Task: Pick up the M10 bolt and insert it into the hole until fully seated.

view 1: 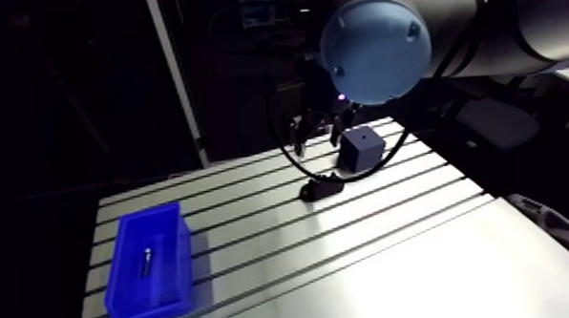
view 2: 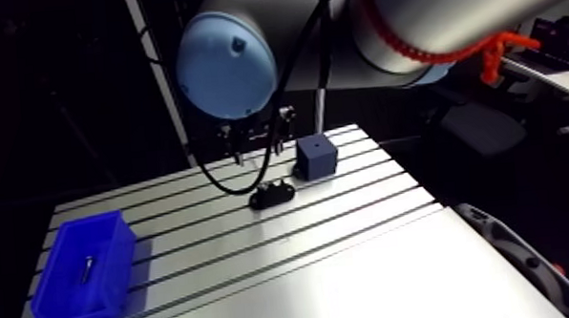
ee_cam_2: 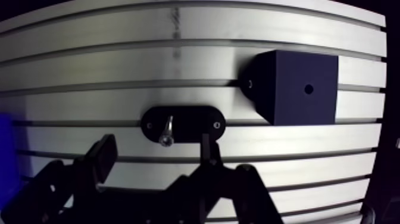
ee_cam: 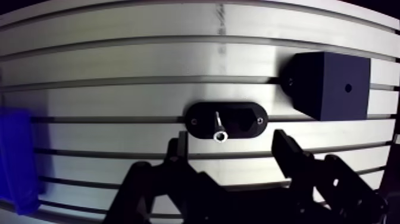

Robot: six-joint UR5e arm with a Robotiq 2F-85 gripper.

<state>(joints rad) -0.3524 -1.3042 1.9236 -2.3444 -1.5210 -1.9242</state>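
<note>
Lying in blue bin [view 1: 186, 262]: bolt [view 1: 145, 261], arm view only

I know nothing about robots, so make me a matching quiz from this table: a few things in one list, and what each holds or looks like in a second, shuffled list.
1. blue bin
2. dark cube
3. oval black plate
4. gripper

A. a shiny bolt stands in it
B. open, holding nothing
C. a small bolt lies inside
D. a round hole in its top face

Pairs: 1-C, 2-D, 3-A, 4-B.
</note>
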